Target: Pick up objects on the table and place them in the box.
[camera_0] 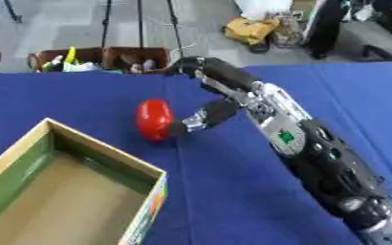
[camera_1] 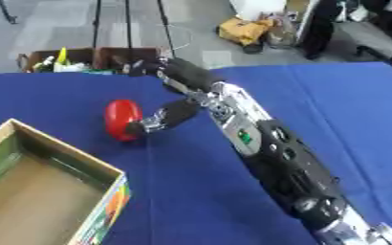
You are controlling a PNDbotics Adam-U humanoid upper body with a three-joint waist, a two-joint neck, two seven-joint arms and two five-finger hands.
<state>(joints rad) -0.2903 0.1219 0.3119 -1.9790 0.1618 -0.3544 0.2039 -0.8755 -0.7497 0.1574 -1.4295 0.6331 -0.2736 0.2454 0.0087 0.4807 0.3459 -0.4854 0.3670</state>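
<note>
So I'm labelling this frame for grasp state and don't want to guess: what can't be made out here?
- Right hand: the thumb reaches the red object; contact is blurred, so a grasp is uncertain.
- Red object: its kind is unclear, and its far side is hidden in both views.
- Open box: cut off by the left and bottom edges.
- Left hand: in neither view.
- Bins beyond the table: contents too small.

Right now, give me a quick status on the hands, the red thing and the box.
Right hand open, thumb at the red object. Left hand out of view. Red object on the table, outside the open box. Nothing between them.
</note>
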